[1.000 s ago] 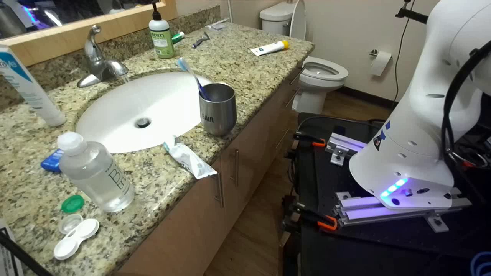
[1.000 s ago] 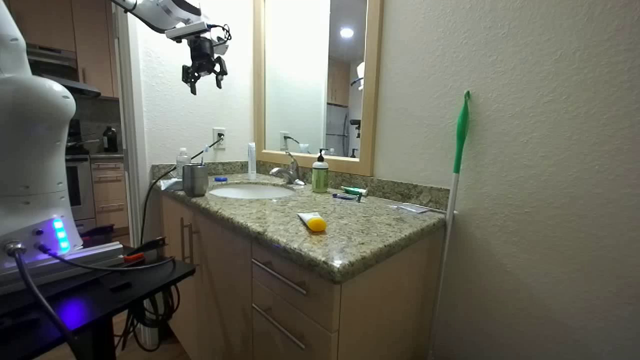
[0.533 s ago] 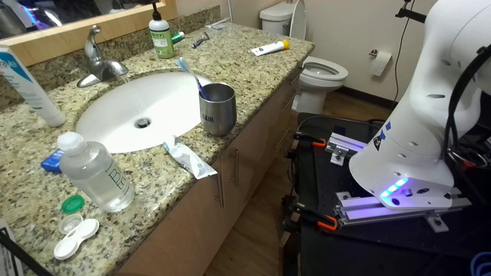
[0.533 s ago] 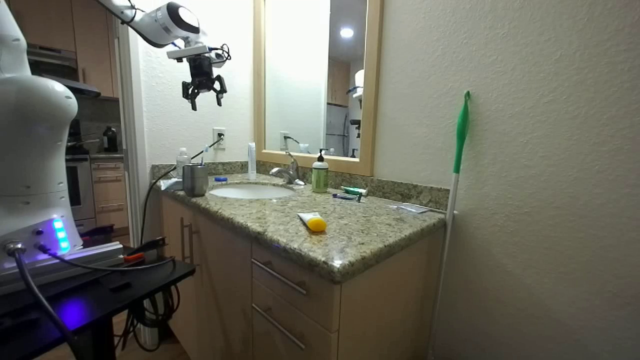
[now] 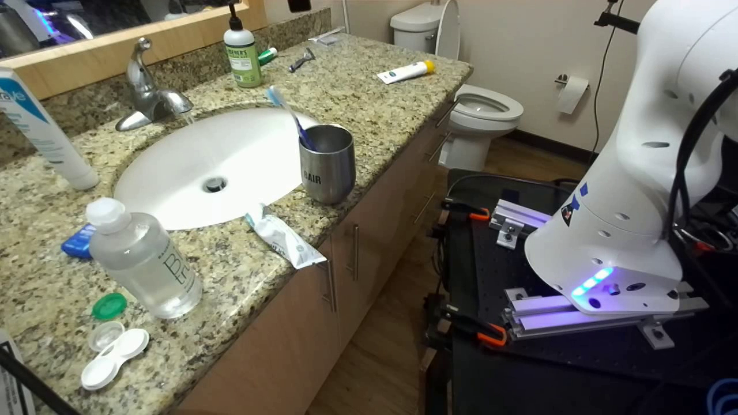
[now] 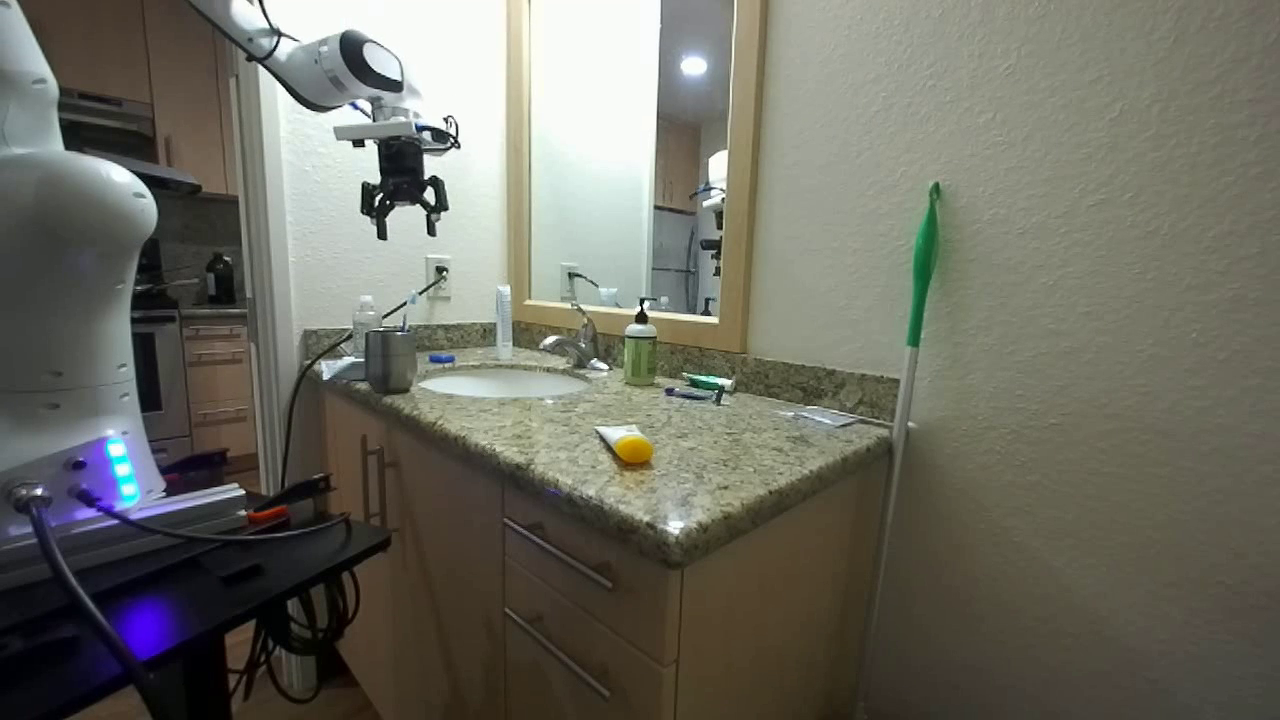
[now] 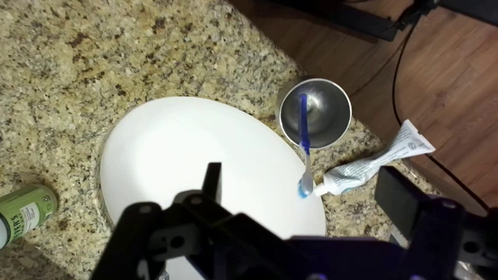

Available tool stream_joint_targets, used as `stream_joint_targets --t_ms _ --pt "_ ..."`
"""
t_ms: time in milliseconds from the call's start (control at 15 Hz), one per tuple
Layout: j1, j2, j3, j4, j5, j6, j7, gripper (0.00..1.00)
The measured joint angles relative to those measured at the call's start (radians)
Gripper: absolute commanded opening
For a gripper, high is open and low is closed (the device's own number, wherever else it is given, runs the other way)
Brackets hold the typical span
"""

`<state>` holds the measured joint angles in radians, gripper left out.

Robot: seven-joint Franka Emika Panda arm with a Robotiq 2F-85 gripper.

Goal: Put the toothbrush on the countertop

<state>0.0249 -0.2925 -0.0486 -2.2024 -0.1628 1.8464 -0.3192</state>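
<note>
The toothbrush [image 5: 291,118] has a blue handle, a pale neck and light blue bristles. It leans in the steel cup [image 5: 330,173], head up and over the sink edge; it shows in the wrist view too [image 7: 304,128]. The cup stands on the granite countertop [image 5: 369,109] near its front edge, also seen in an exterior view [image 6: 560,435]. My gripper [image 6: 407,234] hangs well above the cup and sink. In the wrist view, its jaws [image 7: 301,171] are wide apart and empty, with the brush head appearing between them from above.
A crumpled white toothpaste tube [image 5: 288,239] lies beside the cup and overhangs the edge. A clear bottle [image 5: 147,268], a tall white tube [image 5: 49,135], a chrome tap [image 5: 151,95] and a green soap bottle [image 5: 243,60] stand around the sink basin [image 5: 173,167].
My gripper has come down toward the countertop, its jaws staying open. A black tip now shows at the top edge of an exterior view. The toothbrush and cup have not moved.
</note>
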Motion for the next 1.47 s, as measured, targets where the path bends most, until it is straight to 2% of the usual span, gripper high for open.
stream_joint_targets --t_ms 333,933,1200,1400,1467 --pt "-0.003 0.076 -0.055 -0.066 0.131 0.184 -0.008 1.0" --pt "-0.001 0.118 -0.05 -0.103 0.153 0.21 -0.019 1.0" --pt "0.0 0.158 -0.044 -0.137 0.167 0.307 -0.055 1.0" --pt "0.0 0.167 -0.041 -0.139 0.167 0.314 -0.055 1.0" --pt "0.0 0.164 -0.041 -0.139 0.167 0.314 -0.055 0.75"
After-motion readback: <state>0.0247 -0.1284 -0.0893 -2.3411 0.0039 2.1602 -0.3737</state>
